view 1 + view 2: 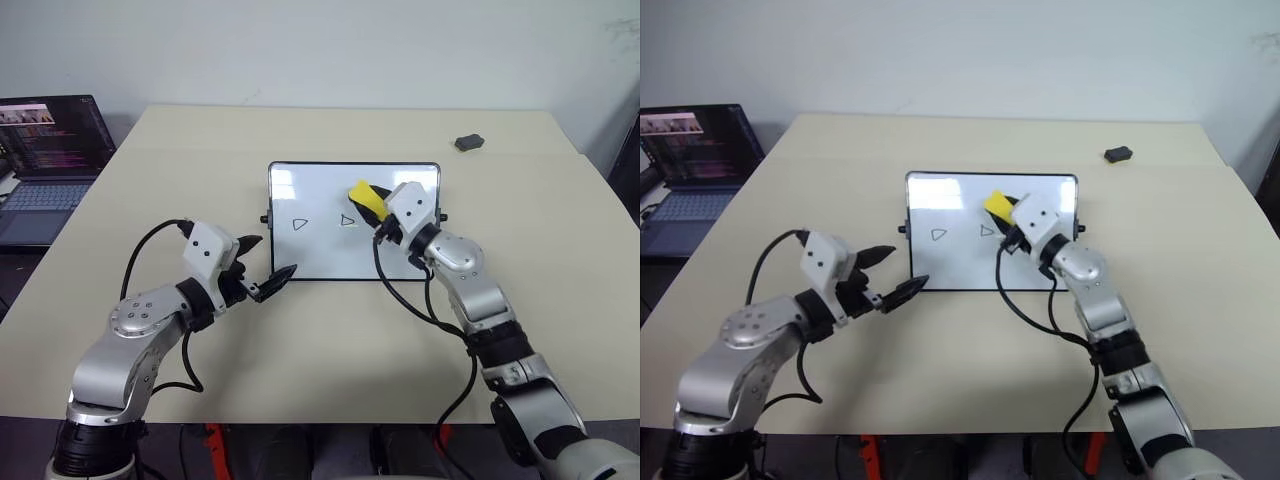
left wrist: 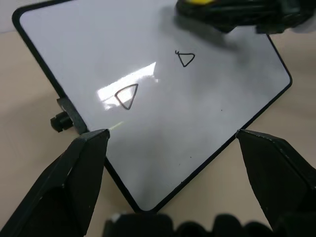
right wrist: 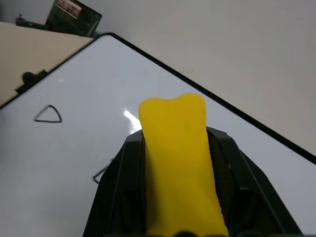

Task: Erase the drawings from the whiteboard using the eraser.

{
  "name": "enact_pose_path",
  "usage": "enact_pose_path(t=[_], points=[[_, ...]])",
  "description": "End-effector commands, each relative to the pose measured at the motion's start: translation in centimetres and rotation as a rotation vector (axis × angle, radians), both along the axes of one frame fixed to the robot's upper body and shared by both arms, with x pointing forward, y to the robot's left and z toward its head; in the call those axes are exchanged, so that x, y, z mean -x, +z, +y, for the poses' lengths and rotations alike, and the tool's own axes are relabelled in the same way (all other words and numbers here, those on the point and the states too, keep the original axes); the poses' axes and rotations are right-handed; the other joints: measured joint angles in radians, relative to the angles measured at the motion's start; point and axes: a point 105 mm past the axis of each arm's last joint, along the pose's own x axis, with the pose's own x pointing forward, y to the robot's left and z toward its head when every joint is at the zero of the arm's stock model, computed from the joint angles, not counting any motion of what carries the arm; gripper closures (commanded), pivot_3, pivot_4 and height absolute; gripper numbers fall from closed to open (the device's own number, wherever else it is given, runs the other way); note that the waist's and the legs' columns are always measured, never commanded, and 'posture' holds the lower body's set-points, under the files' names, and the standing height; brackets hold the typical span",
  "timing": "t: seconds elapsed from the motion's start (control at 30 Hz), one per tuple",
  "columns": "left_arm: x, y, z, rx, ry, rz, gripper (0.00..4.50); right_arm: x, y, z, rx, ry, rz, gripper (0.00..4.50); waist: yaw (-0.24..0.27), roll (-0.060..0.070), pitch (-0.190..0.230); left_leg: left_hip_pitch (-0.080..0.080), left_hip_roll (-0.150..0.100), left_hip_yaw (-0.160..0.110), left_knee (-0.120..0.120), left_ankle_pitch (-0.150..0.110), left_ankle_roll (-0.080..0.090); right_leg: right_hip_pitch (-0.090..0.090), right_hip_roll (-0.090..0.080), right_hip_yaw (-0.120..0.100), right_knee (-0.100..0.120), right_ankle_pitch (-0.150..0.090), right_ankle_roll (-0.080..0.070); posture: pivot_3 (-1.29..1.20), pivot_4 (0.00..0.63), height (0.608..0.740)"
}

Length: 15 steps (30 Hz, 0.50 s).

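At the far left a laptop (image 1: pixel 50 165) sits off the edge of the worktop (image 1: pixel 330 340), no part of the job. Next we come to our left pincer (image 1: pixel 268 268), fingers spread wide and holding nothing, hovering just off the near left corner of the whiteboard (image 1: pixel 300 262), with the board's near edge between its two fingers in the left wrist view. It looks placed to steady the board, though we cannot tell whether it touches the frame.

The whiteboard stands tilted in the middle of the worktop. Two drawings show on it: one triangle (image 1: pixel 300 224) toward its left, a second (image 1: pixel 347 221) near its centre. Whether a third lies under our right arm we cannot tell.

Just right of the central triangle is the eraser (image 1: pixel 365 199), its yellow body pinched in our right pincer (image 1: pixel 378 228), which hangs over the board's right half.

We judge the step in hand to be bringing the eraser to the marks; wiping of these two is not yet done. The next move calls for setting the felt face flat on the board and sweeping leftward across both triangles, with the board kept from sliding.

Far right, a small dark lump (image 1: pixel 469 142) lies well apart.
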Motion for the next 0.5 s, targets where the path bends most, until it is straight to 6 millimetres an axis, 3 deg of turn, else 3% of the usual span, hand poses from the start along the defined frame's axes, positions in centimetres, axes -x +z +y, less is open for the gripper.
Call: enact_pose_path(t=[0.03,0.2,0.27,0.37,0.5], points=[[0.0,1.2,-0.5,-0.02,-0.035,-0.047,0.0,0.0,-1.0,0.7,0.059,0.03,0.003,3.18,-0.001,0.0,0.0,0.0,0.0,0.0,0.0,0.0,0.0,0.0,0.0,0.0,0.0,0.0,0.0,0.0,0.15,0.74],[0.1,1.3,-0.9,-0.02,-0.05,-0.046,0.0,2.8,-6.9,1.3,0.241,0.166,0.191,3.18,-0.002,0.0,-0.001,0.001,0.0,0.0,0.0,0.0,0.0,0.0,0.0,0.0,0.001,0.0,0.0,0.0,0.15,0.74],[0.1,1.3,-1.0,-0.02,-0.054,-0.043,0.0,3.8,-7.9,1.4,0.293,0.208,0.222,3.18,-0.002,0.0,-0.001,0.001,0.0,0.0,0.0,0.0,0.0,0.001,0.0,0.0,0.001,0.0,0.0,0.0,0.15,0.74],[0.2,1.3,-1.1,-0.021,-0.059,-0.041,0.0,4.1,-7.7,1.5,0.315,0.218,0.211,3.19,-0.003,0.0,-0.001,0.002,0.0,0.0,0.001,0.0,0.0,0.001,0.0,0.0,0.002,0.001,0.0,0.0,0.15,0.74],[0.1,1.4,-1.1,-0.021,-0.061,-0.041,0.0,2.6,-4.4,1.7,0.233,0.157,0.113,3.19,-0.002,0.0,-0.001,0.003,0.0,-0.001,0.002,0.001,0.0,0.002,0.0,-0.001,0.003,0.003,-0.001,0.0,0.15,0.74]])
